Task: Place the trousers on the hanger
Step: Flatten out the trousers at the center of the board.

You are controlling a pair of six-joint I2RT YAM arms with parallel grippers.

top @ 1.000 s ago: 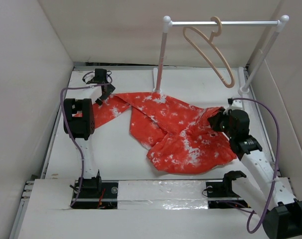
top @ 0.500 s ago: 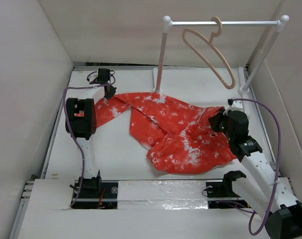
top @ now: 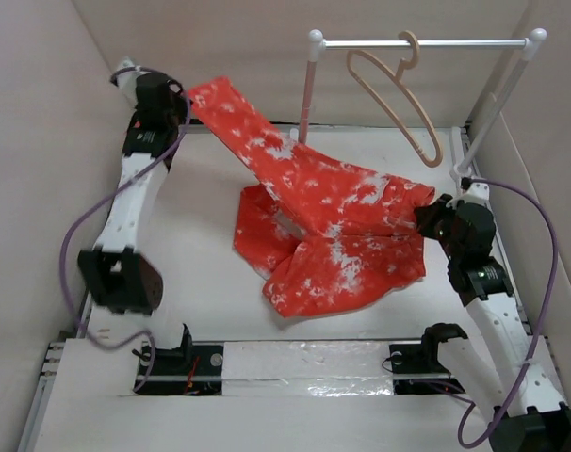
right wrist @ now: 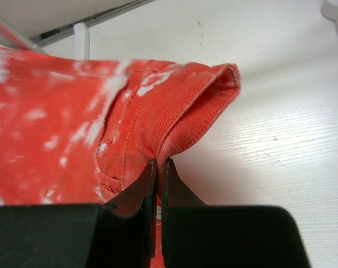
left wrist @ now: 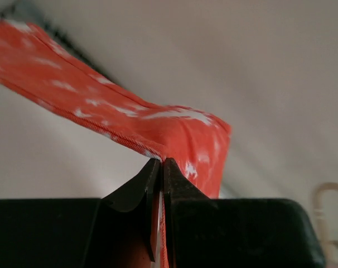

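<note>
The red-orange trousers (top: 333, 212) with white blotches stretch from high at the back left down to the right side of the table. My left gripper (top: 185, 92) is raised near the back wall and shut on a leg end (left wrist: 180, 137). My right gripper (top: 423, 218) is raised at the right and shut on the waistband fold (right wrist: 191, 111). The lower leg lies crumpled on the table (top: 201, 273). The pale beige hanger (top: 399, 94) hangs by its hook from the white rail, above and behind the trousers, apart from both grippers.
The white two-post rail rack (top: 427, 42) stands at the back right; its left post (top: 307, 94) is right behind the lifted leg. Box walls close in on the left, back and right. The right post foot (right wrist: 335, 10) is near my right gripper.
My left gripper shut on the leg end and lifted it high toward the back left, pulling the leg taut. The right gripper, still shut on the waistband, shifted slightly right and up.
</note>
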